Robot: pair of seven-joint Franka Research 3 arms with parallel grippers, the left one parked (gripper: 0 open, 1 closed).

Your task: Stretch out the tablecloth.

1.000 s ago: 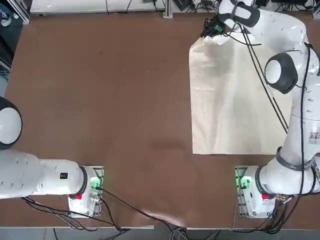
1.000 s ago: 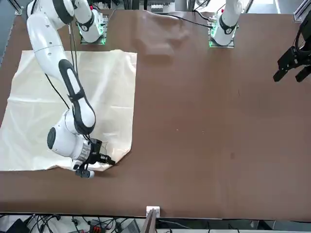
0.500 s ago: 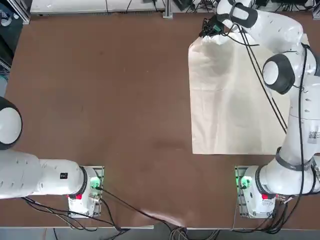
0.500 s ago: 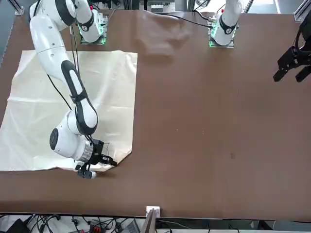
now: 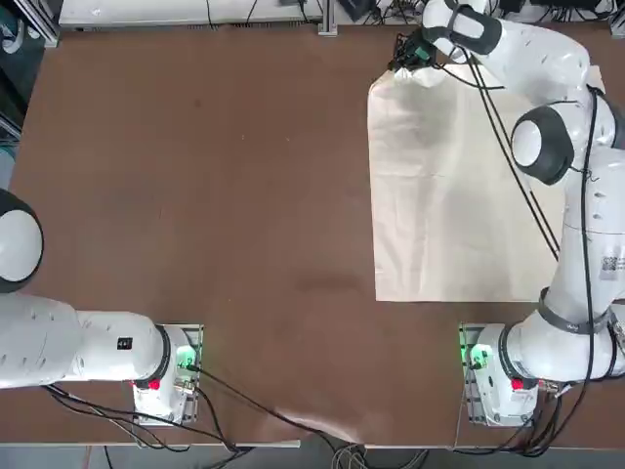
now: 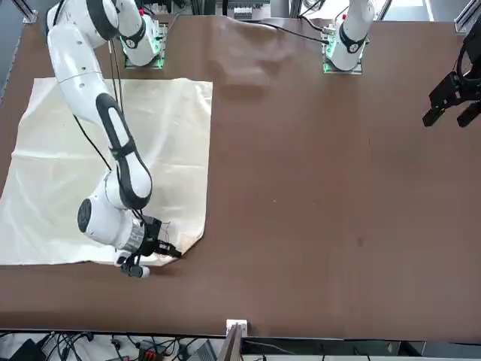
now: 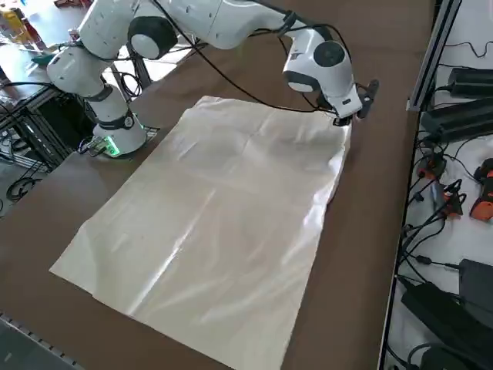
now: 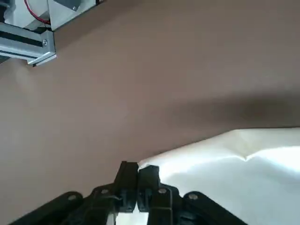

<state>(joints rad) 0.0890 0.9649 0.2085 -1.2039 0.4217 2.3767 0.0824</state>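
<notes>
The cream tablecloth (image 5: pixel 459 195) lies flat on the right half of the brown table, with faint crease lines across it (image 7: pixel 223 208). My right gripper (image 5: pixel 400 61) is stretched out low at the cloth's far left corner, near the table's far edge. In the wrist view its fingers (image 8: pixel 137 168) are shut together on the tip of that corner of the tablecloth (image 8: pixel 234 159). From the front, the gripper (image 6: pixel 171 252) pinches the corner, which curls slightly up from the cloth (image 6: pixel 173 150). The gripper (image 7: pixel 350 116) also shows in the right side view.
The arm bases (image 5: pixel 493 371) stand at the near edge, with the cloth's near hem just beyond the right one. An aluminium frame piece (image 8: pixel 28 33) stands past the far table edge. Cables and chargers (image 7: pixel 454 193) lie beyond that edge. Bare brown tabletop (image 5: pixel 195 176) spreads to the left.
My right gripper has shifted a little toward the far edge and slightly leftward with the corner in it. The cloth's far left corner has drawn out with it.
</notes>
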